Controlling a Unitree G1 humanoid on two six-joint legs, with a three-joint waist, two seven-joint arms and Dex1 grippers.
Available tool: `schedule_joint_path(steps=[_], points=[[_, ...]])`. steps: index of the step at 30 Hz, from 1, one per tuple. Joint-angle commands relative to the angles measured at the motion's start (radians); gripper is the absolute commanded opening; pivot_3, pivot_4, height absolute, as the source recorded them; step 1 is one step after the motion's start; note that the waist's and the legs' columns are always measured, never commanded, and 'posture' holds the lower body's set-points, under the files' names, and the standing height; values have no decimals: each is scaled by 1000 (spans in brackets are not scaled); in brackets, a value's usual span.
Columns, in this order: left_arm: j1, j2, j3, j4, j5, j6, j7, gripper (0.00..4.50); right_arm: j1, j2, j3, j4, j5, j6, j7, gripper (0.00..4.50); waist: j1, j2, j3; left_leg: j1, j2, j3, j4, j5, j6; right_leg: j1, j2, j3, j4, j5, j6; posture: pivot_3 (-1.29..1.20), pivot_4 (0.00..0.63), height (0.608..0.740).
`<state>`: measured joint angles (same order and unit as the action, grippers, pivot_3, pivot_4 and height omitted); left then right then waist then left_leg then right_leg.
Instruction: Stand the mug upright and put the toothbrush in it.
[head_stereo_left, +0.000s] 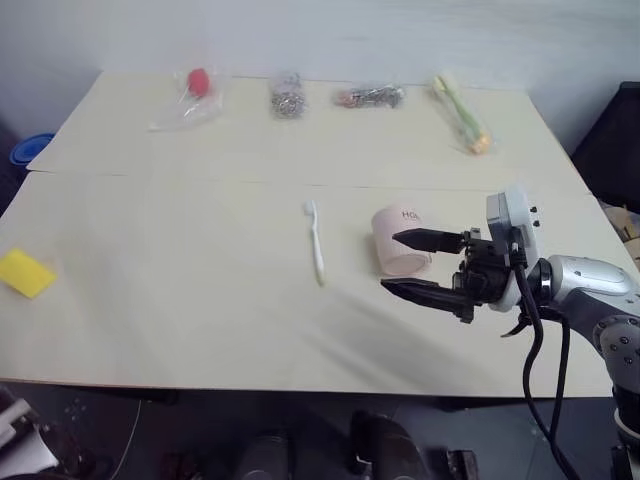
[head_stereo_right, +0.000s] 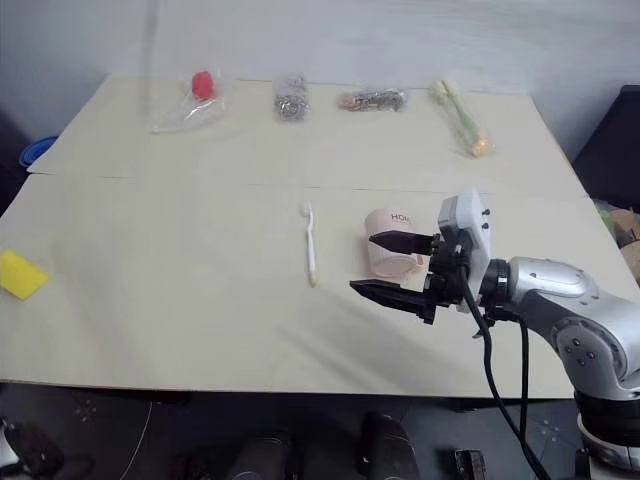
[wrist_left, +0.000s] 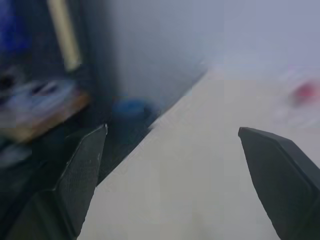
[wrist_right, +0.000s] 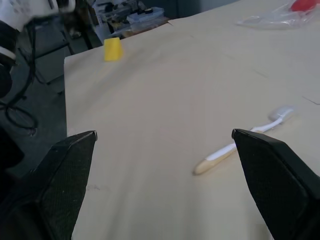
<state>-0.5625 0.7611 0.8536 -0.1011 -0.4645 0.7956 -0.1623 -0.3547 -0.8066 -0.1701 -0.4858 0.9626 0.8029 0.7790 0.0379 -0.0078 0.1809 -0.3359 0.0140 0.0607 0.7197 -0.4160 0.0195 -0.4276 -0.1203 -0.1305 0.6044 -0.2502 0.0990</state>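
— Since the mug (head_stereo_left: 401, 242) seems to lie on its side near the middle of the table (head_stereo_left: 180, 330), lettering readable, what is the step in hand?

— Standing the mug upright, I'd judge, then getting the toothbrush. It lies flat, just beside the mug on the left, white head pointing toward the far edge and pale yellow handle toward the robot.

— Which arm should take it?

— The right gripper (head_stereo_left: 412, 263) is the obvious one. Its two black fingers are spread wide with nothing between them, hovering in front of the mug and aimed across toward the brush.

— And the left gripper (wrist_left: 170, 150)?

— Also spread wide and empty (its wrist view looks past the table's corner toward a blue object on the floor), so it is well apart from the work.

— How to do the pick well?

— Come down over the handle rather than the thin neck, with the fingers straddling it crosswise. Pinch low, since the brush sits flush on the table. Swing clear of the mug on approach, as a nudge could shift it
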Motion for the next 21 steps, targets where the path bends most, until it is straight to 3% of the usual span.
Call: schedule_joint_path(steps=[1, 6, 10, 14, 21], points=[[-88, 11, -71, -94, -286, 167, -166, 4469, -19, 13, -43, 21, -31, -19, -61, 4500, -1, 0, 0, 0, -1, 0, 0, 0, 0, 0, 0, 0, 0, 0, 0, 0, 150, 740], [-20, 92, -360, -337, -486, 262, -456, 4469, -98, 51, -72, 158, -57, 25, -199, 4500, -26, 1, 0, 0, -1, 3, -2, 0, 0, -2, 4, 1, 0, 0, 0, 0, 150, 740], [78, 204, -617, -442, -410, 183, -677, 4469, -201, 41, -25, 345, -166, 92, -300, 4500, -53, 5, 2, 1, 0, 6, -5, 0, -3, -3, 8, 2, -1, -1, -2, 0, 150, 740], [88, 222, -713, -390, -331, 87, -753, 4469, -275, 42, 94, 485, -300, 133, -298, 4500, -55, 8, 4, 0, 1, 11, -5, 2, -7, -5, 10, 1, 1, -3, -5, 0, 150, 740], [54, 199, -752, -346, -292, 31, -790, 4469, -396, 167, 211, 686, -439, 136, -277, 4500, -53, 12, 6, -2, 2, 10, -6, 3, -8, -8, 10, 1, 2, -3, -5, 0, 150, 740]])
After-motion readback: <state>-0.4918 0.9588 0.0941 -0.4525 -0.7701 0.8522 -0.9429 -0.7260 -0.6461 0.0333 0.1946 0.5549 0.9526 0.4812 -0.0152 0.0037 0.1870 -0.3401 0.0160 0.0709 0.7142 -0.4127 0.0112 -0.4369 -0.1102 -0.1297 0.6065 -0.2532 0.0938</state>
